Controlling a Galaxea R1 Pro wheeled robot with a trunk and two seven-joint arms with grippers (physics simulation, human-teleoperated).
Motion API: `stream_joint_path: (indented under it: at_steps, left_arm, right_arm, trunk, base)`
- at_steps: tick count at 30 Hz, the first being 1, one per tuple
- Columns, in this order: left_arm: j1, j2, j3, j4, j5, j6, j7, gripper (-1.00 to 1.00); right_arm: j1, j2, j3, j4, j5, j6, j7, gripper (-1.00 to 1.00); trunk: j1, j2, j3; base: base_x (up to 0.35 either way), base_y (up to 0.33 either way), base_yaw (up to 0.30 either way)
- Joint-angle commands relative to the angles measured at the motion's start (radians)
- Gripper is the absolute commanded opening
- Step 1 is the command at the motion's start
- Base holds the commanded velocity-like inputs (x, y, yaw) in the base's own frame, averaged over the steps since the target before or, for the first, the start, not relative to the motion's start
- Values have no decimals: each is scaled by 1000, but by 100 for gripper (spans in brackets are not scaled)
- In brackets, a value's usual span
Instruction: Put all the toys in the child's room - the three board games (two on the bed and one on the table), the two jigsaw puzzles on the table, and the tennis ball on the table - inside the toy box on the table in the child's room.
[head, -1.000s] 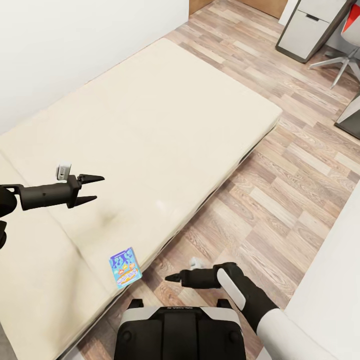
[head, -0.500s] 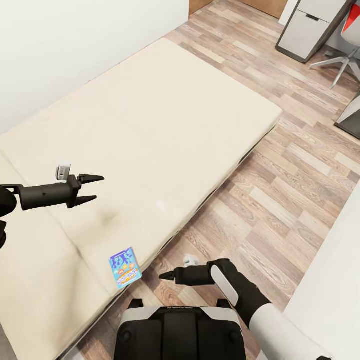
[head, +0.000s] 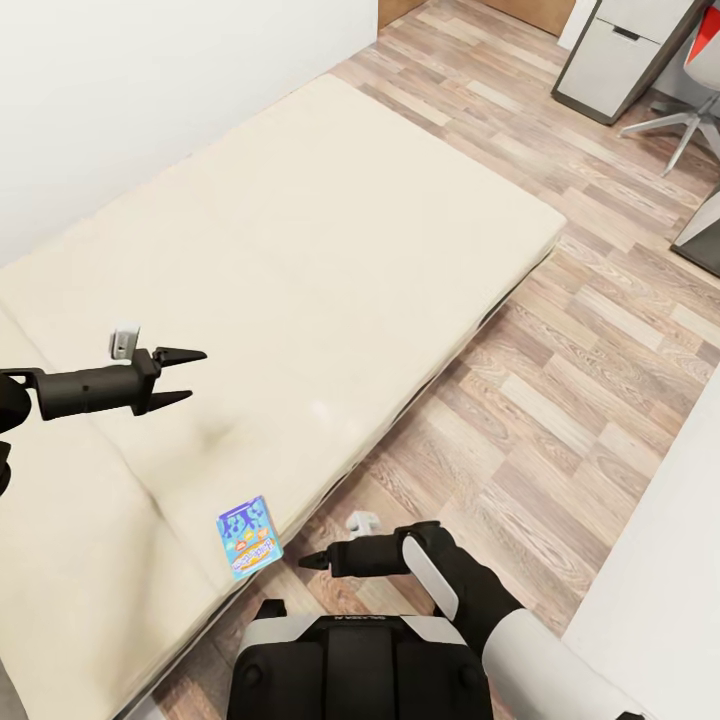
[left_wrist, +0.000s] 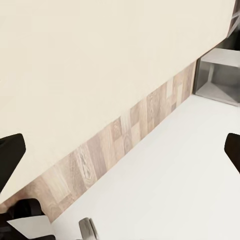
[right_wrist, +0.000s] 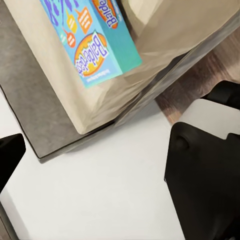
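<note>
Reaching stage: the right claw (head: 312, 562), fingers spread open, points toward 9 o'clock at the small blue cartoon-printed card game box (head: 249, 536) lying on the cream-beige mattress bed (head: 300, 250) edge; next, straddle it. Left claw (head: 185, 377) hovers apart.

A home bedroom: a cream bed (head: 300, 250) on wood-plank floor (head: 560, 380), white walls (head: 150, 90).

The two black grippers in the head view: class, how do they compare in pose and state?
The left gripper hangs above the cream-beige mattress, jaws spread open. The right gripper sits low over the wood-plank floor, beside the small blue cartoon-printed box, its jaws also open, seen edge-on. Both are black, pointed and empty.
</note>
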Motion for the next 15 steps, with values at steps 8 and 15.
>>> stream_joint_path:
  at_steps: [8, 15]
  left_arm:
    - [0, 0, 3, -1, 10, 2, 10, 100]
    - [0, 0, 4, 0, 10, 2, 10, 100]
  right_arm:
    - [0, 5, 4, 0, 0, 1, 1, 100]
    - [0, 7, 5, 0, 0, 2, 2, 100]
  trunk:
    - [0, -1, -1]
    - [8, -15, -7]
  base:
    - [0, 0, 0]
    - [0, 0, 0]
